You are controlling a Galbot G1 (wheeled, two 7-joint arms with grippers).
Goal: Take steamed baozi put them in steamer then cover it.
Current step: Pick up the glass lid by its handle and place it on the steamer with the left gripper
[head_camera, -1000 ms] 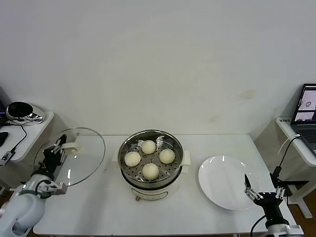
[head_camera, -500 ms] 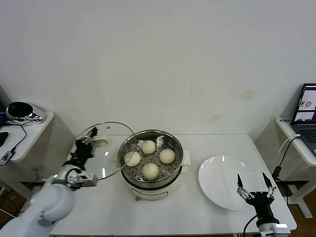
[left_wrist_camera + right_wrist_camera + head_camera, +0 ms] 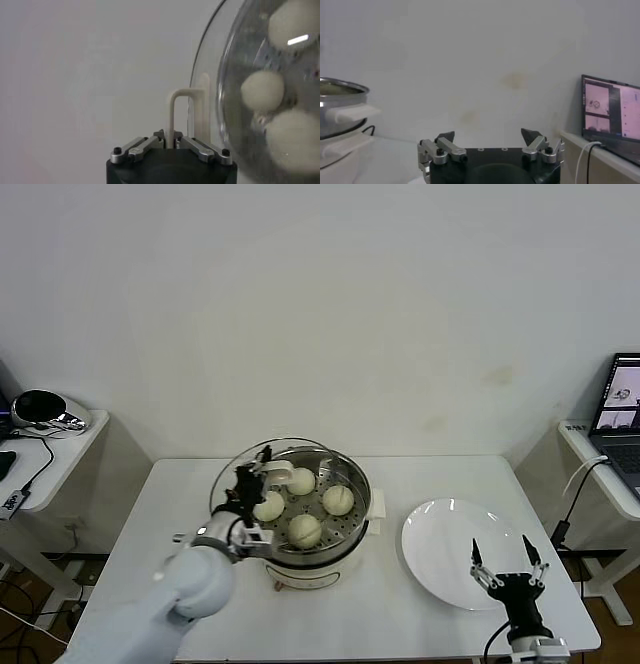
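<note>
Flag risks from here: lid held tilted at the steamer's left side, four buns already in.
1. The cover hangs tilted from the left gripper, which pinches only its thin handle; it could swing or slip.
2. Its lower edge sits near the steamer rim and the nearest baozi; lowering it unlevelled may clip the rim or dent that bun.
3. Set down off-centre, it may not seat.

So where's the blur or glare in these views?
Head view: left gripper and its arm motion-smeared, cover faint against the steamer. Left wrist view: baozi soft through the glass, one bright glint. Right wrist view: steady, right gripper sharp.
</note>
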